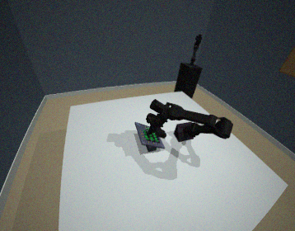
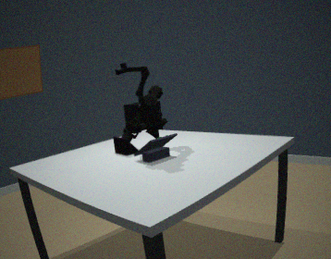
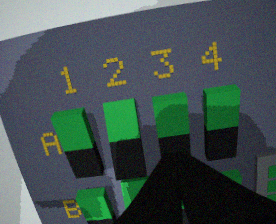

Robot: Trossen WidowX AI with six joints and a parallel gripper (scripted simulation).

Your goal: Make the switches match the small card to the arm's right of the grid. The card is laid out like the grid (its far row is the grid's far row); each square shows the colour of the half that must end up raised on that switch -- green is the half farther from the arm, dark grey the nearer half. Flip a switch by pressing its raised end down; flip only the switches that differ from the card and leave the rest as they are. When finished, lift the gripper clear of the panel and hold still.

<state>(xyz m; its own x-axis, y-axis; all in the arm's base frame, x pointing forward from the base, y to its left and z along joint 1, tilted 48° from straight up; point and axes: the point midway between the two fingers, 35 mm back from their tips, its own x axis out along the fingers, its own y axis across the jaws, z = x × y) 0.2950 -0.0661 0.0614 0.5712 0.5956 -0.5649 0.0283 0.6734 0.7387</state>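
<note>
Tool [image 1: 163, 135] [image 3: 174, 161] clenched, holding nothing, low over the panel [image 1: 138, 126] [image 2: 156, 142] [image 3: 139, 90], tilted on the tabletop [image 1: 97, 186] [image 2: 146, 199]! Switches look stiff, light; no gripping, just press raised ends.

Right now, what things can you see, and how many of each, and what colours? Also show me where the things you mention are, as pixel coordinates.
table [image 1: 97, 194] [image 2: 146, 203]: one, white top, dark legs, under everything
panel [image 1: 139, 127] [image 2: 155, 144] [image 3: 134, 20]: one, grey-blue, tilted on the table
switches: four in row A, each green and black; more in row B below, partly hidden
labels: numbers 1, 2, 3, 4 and letters A, B, yellow, on the panel
card [image 3: 261, 172]: part of one, green and dark squares, grey border, at the wrist picture's right edge
board: one, orange-brown, on the wall
floor: one, tan, around the table
walls: dark blue-grey, behind
robot arm [image 1: 192, 115]: one, black, reaching over the panel
fingers: black, shut, by switch A3
</note>
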